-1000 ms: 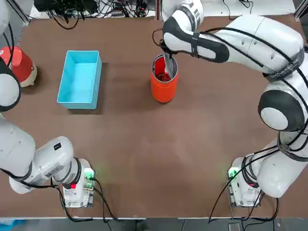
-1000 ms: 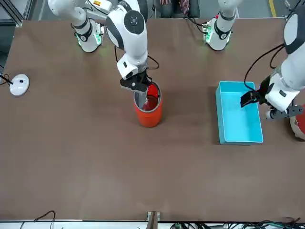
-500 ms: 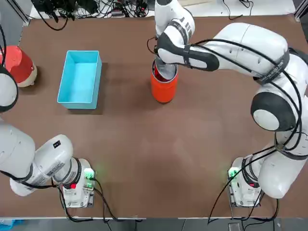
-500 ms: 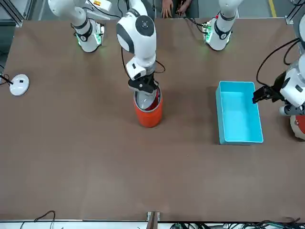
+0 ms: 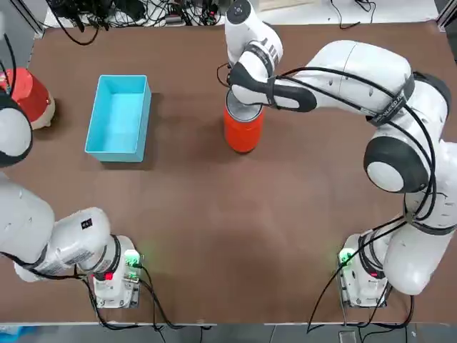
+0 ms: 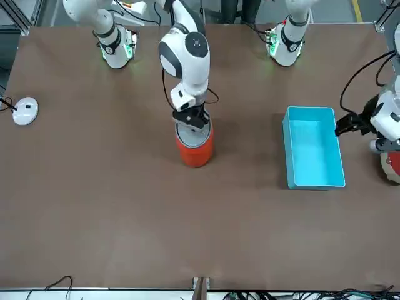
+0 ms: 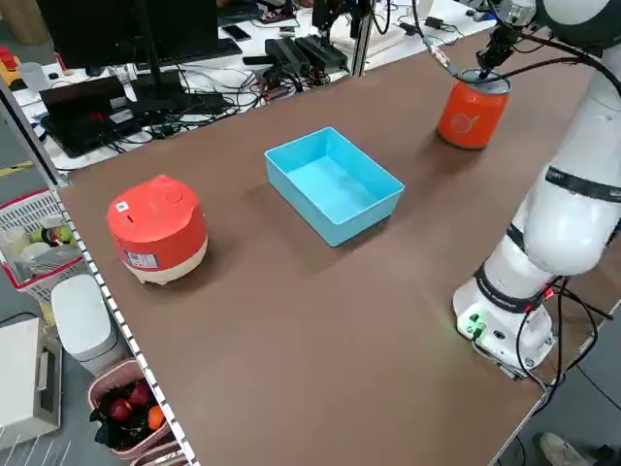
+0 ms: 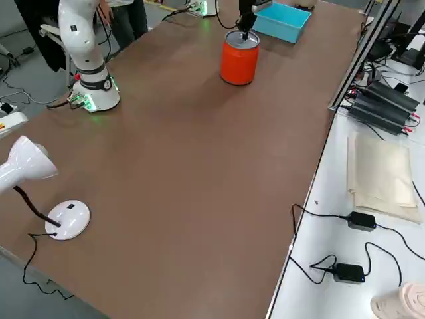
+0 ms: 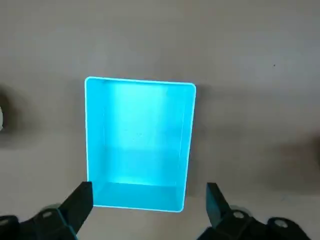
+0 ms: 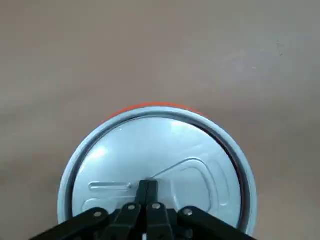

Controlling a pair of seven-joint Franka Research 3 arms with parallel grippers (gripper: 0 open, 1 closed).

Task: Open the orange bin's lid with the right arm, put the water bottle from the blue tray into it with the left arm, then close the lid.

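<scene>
Orange bin [image 8: 240, 63], an upright plastic cylinder, stands with its flat round grey lid [image 10: 150, 160] down over the opening; contents hidden.

Markings: a pale printed emblem [image 7: 466, 123] on the bin's side, wording not legible. Lid carries an embossed bar and a teardrop outline. Red-and-white rounded appliance [image 7: 160, 233], well to the left of the bin, past the tray, bears a white label [image 7: 143, 260] and a small round dark badge [image 7: 122, 206]; both too small to read.

Right gripper [image 10: 148, 184]: fully shut, fingertips together, nothing gripped; placed over the bin's lid, in the way of anything coming down onto it. Contact with the lid: cannot tell.

Left gripper [image 9: 149, 186]: fingers wide apart, nothing gripped; raised well to the left of the bin, beside the light-blue rectangular plastic tray [image 6: 314, 150] as the front view shows it.

Surroundings: tray left of the bin, apart from it. White desk lamp [image 8: 68, 219] well to the bin's right. Beige sheets [image 8: 382, 174] and black adapters [image 8: 348, 273] lie on a white side table, also right of the bin.
</scene>
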